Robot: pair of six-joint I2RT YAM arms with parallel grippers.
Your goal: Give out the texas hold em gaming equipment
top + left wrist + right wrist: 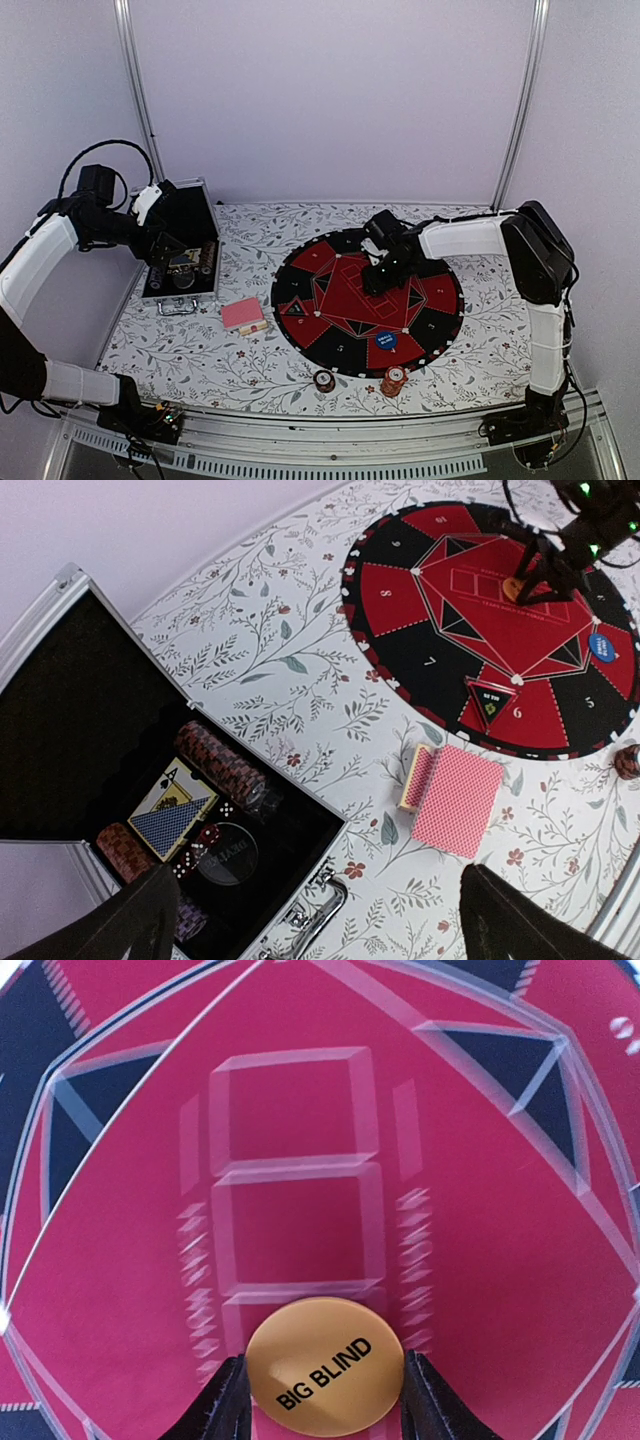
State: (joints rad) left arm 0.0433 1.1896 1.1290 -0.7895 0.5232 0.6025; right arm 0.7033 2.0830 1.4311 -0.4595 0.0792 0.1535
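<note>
An orange round button disc (325,1365) marked BIG BLIND lies on the red middle of the mat (300,1110). My right gripper (325,1392) is shut on it, a black finger (225,1400) pressed against each side. From above, the right gripper (378,278) sits low over the mat's centre. A blue button disc (387,340) rests on the mat's near edge. Pink-backed playing cards (458,800) lie on the table beside a small deck (417,777). My left gripper (315,900) hangs open over the case's front edge, holding nothing.
The open silver case (207,293) at the left holds chip rolls (222,765), a card pack, dice and a clear dealer disc. Two short chip stacks, dark (324,380) and orange (394,380), stand near the table's front edge, below the mat (440,300).
</note>
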